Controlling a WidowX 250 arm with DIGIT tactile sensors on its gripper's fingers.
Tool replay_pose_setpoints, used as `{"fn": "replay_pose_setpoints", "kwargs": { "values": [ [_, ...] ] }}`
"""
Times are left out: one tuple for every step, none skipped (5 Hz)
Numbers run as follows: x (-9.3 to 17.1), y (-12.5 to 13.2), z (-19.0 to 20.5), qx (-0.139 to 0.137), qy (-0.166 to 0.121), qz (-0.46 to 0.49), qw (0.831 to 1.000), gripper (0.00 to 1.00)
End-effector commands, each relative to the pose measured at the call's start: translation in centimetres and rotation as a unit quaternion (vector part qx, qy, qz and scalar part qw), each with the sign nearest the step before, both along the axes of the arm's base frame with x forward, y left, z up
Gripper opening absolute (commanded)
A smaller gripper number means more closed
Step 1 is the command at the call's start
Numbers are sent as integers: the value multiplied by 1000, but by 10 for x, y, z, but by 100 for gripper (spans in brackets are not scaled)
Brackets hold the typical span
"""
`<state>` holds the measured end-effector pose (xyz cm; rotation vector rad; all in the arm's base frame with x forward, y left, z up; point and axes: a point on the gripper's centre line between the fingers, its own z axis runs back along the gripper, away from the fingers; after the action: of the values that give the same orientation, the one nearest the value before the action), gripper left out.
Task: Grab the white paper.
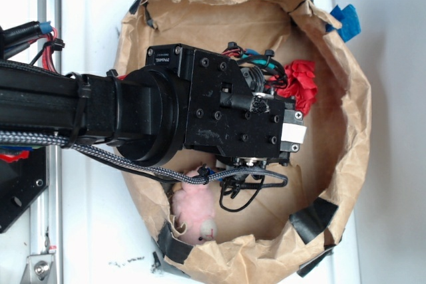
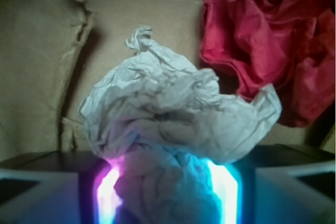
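Observation:
The white paper (image 2: 173, 108), a creased off-white wad, fills the middle of the wrist view. Its lower part sits squeezed between the two glowing pads (image 2: 107, 192) of my gripper (image 2: 167, 190), which is shut on it. In the exterior view the black arm and gripper (image 1: 293, 134) reach from the left into the brown paper bowl (image 1: 346, 164); the white paper is hidden under the gripper there.
A red paper wad (image 1: 303, 84) lies at the bowl's far right, close beside the white paper, and shows as the red paper wad (image 2: 273, 40) in the wrist view. A pink fuzzy toy (image 1: 194, 211) rests near the bowl's lower wall. The bowl's crumpled walls rise all around.

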<state>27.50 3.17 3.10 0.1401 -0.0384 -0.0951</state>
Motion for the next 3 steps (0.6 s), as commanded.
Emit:
{"fn": "replay_pose_setpoints", "kwargs": {
  "values": [
    [2,1,66,-16,-47,42,998,0],
    [13,7,116,-42,-88,128,987,0],
    [16,13,141,-65,-93,142,983,0]
  ]
}}
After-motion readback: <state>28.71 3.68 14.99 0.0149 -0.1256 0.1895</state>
